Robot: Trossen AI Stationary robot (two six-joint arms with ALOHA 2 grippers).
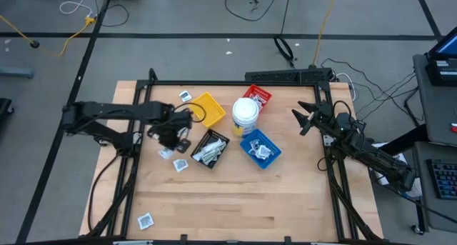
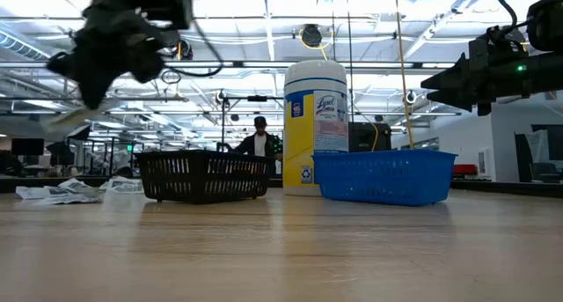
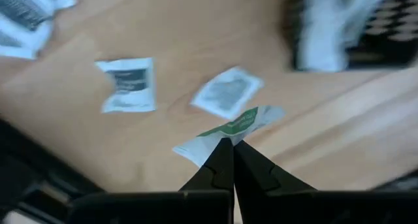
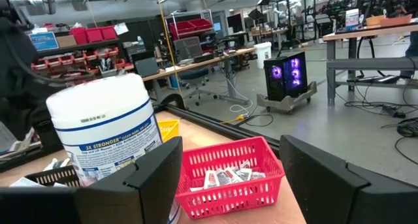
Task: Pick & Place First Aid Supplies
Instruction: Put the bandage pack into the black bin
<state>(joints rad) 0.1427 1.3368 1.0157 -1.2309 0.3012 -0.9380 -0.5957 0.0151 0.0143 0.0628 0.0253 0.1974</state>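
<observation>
My left gripper (image 3: 230, 145) hangs above the table's left part (image 1: 171, 136), pointing down, shut on a small white packet with green print (image 3: 235, 127). It also shows high at the left in the low view (image 2: 88, 95). Below it, two white packets (image 3: 127, 85) (image 3: 227, 93) lie flat on the wood. More first aid supplies lie loose (image 1: 181, 165) (image 1: 186, 96) (image 1: 146, 219). Others fill the black tray (image 1: 209, 148), the blue tray (image 1: 260, 146) and the red tray (image 4: 228, 175). My right gripper (image 1: 303, 120) waits open at the right, level, touching nothing. My left gripper pinches the packet's near edge (image 3: 225, 138) between its two shut fingertips, coming from above and pointing down. The packet is lifted clear of the table and sticks out beyond the fingertips, roughly flat and slightly bent.
A yellow tray (image 1: 207, 109) stands behind the left gripper and a round white tub (image 1: 245, 113) between the yellow and red trays. A black frame (image 1: 235, 82) runs along the table's far edge and sides. The near half of the wooden table (image 1: 235, 202) is mostly bare wood.
</observation>
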